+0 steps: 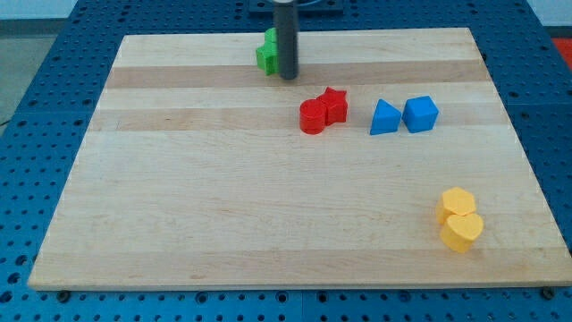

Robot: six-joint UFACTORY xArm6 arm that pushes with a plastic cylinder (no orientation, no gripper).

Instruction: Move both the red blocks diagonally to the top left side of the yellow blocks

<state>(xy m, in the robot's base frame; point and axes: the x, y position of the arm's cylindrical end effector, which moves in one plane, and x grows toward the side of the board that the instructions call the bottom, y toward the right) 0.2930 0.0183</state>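
Nearest the camera: two yellow blocks point(460, 219), touching, at about 4 o'clock on the counter point(223, 215). Red cylinder point(313, 117) and red star point(334, 105), touching, just above centre, well apart from yellow, toward 10 o'clock of it. Tool a bare rod, holding nothing; my tip point(288, 77) near 12 o'clock, beside the green blocks point(266, 53). Reds toward 4 o'clock from my tip, close. Blue pair point(404, 116) at 3 o'clock of reds.

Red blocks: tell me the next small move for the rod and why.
Probably bring my tip round to the upper left of the red blocks. It stands by the green block, apart from them, while the yellow blocks lie far toward the view's bottom right.
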